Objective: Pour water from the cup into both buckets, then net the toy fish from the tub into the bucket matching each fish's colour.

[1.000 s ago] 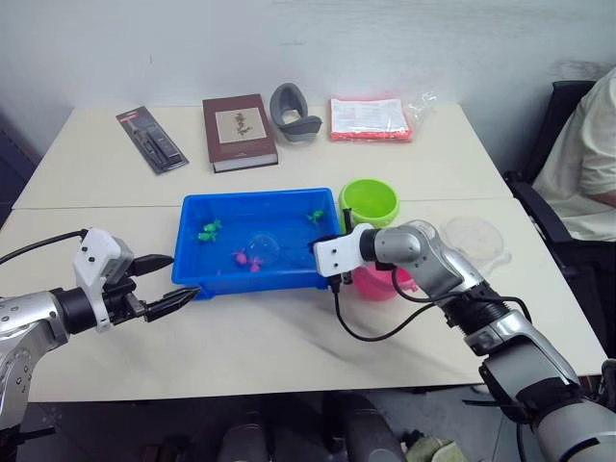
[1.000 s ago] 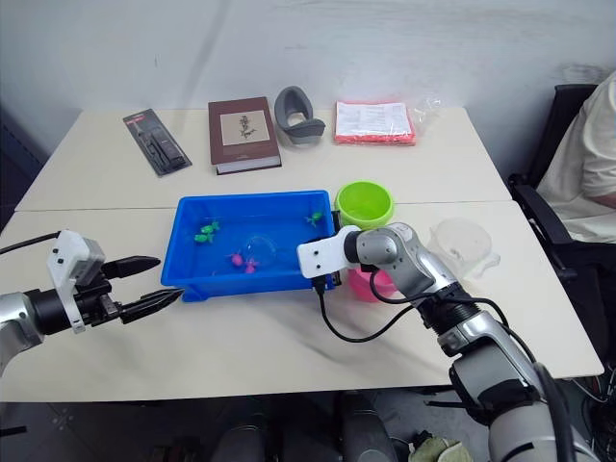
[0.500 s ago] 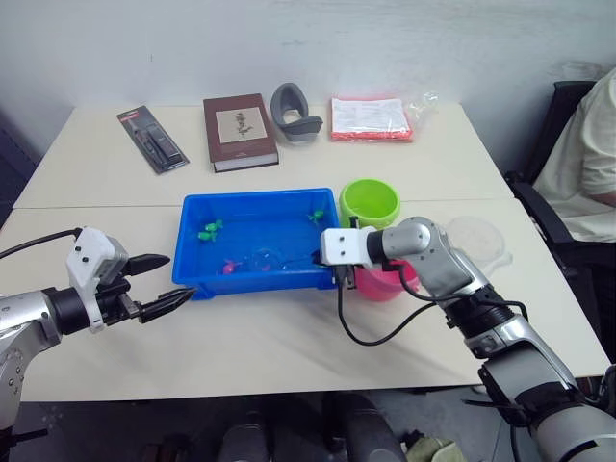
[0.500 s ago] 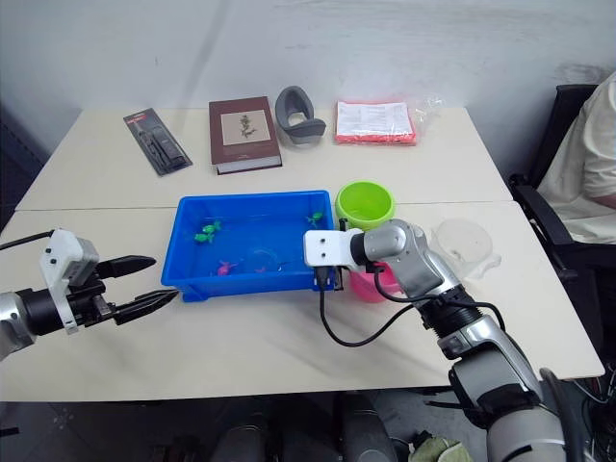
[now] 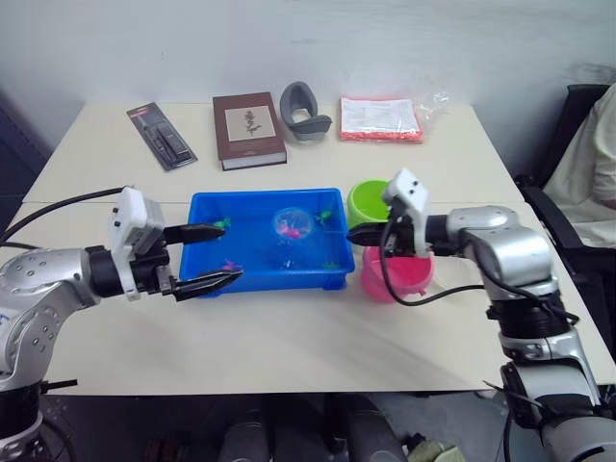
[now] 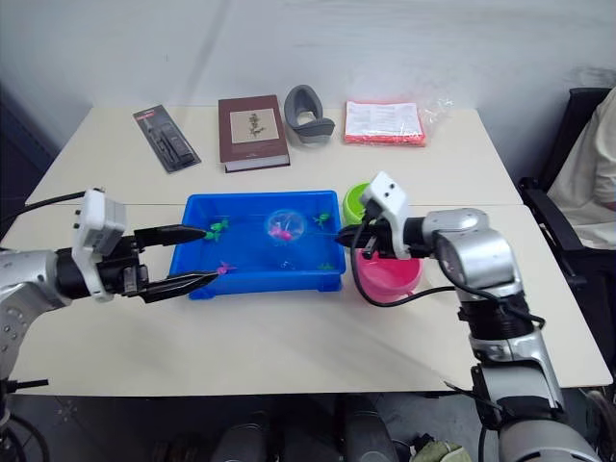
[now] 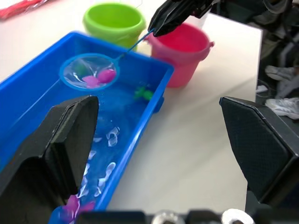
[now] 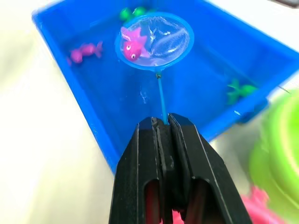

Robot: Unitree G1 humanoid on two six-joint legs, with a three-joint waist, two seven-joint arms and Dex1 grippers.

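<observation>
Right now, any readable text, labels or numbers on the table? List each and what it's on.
None can be read.
Brown book: a cover picture, any lettering too small to read.
Pink packet: printed lines, too blurred to read.
Black blister pack: red label strip, illegible.

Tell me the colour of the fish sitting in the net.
Pink: the fish lying in the net is bright pink, clearest in the right wrist view.
</observation>
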